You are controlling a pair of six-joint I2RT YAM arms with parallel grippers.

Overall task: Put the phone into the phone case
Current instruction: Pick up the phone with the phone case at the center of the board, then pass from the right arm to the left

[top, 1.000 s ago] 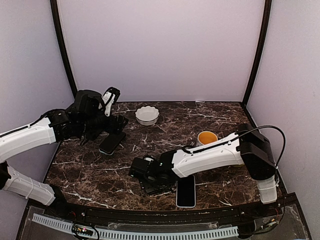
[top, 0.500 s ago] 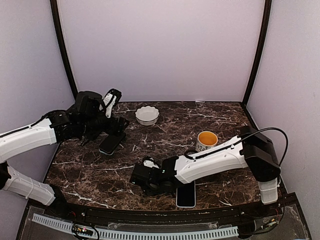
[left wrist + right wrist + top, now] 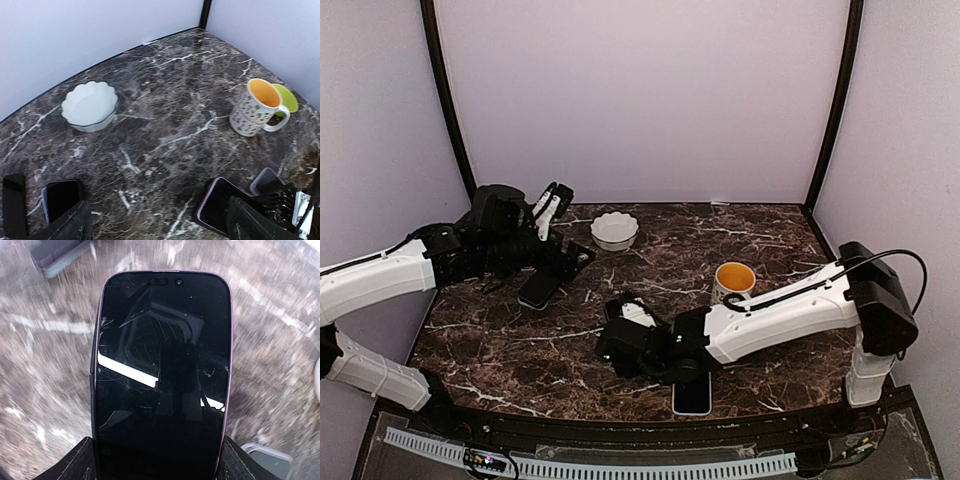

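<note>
Purple-rimmed phone clamped in right end effector; left end effector spread wide; one mug, one bowl.

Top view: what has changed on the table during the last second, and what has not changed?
The right gripper, shut on the phone, moved right and a little away from the near edge. Its arm swung right and now hides the far end of the phone case. The left gripper, open, shifted slightly right. The bowl, mug and other phone stayed in place.
</note>
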